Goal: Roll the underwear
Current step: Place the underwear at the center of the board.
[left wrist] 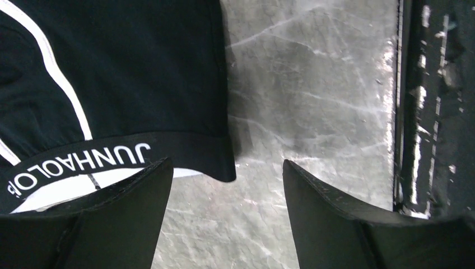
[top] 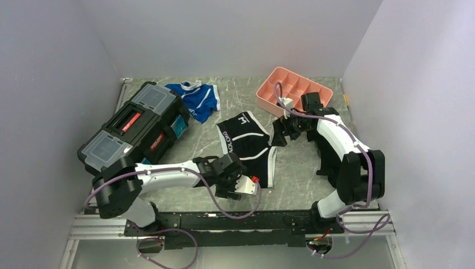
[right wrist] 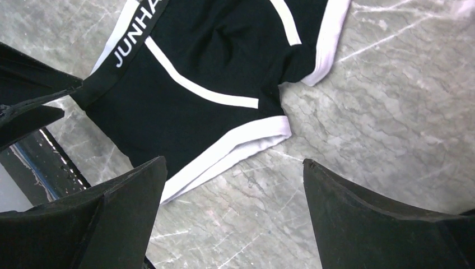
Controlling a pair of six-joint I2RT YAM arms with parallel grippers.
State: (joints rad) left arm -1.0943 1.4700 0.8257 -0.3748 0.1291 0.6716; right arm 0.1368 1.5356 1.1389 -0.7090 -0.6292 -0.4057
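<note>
Left gripper (left wrist: 227,168): jaws apart, empty, at the waistband corner toward the worktop's near edge (touching it? can't tell)
Right gripper (right wrist: 235,162): spread wide, holding nothing, over the leg hems
Underwear (top: 246,140): lying flat-ish, mid-worktop
Risk: pinching just one layer, so the roll goes lopsided
Worktop (top: 302,174): slick grey marble look, fabric may slide; pale walls close in

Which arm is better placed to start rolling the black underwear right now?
Probably left. The left gripper is open at the waistband corner of the underwear; the right gripper, also open, hangs over bare table beside a leg hem.
</note>
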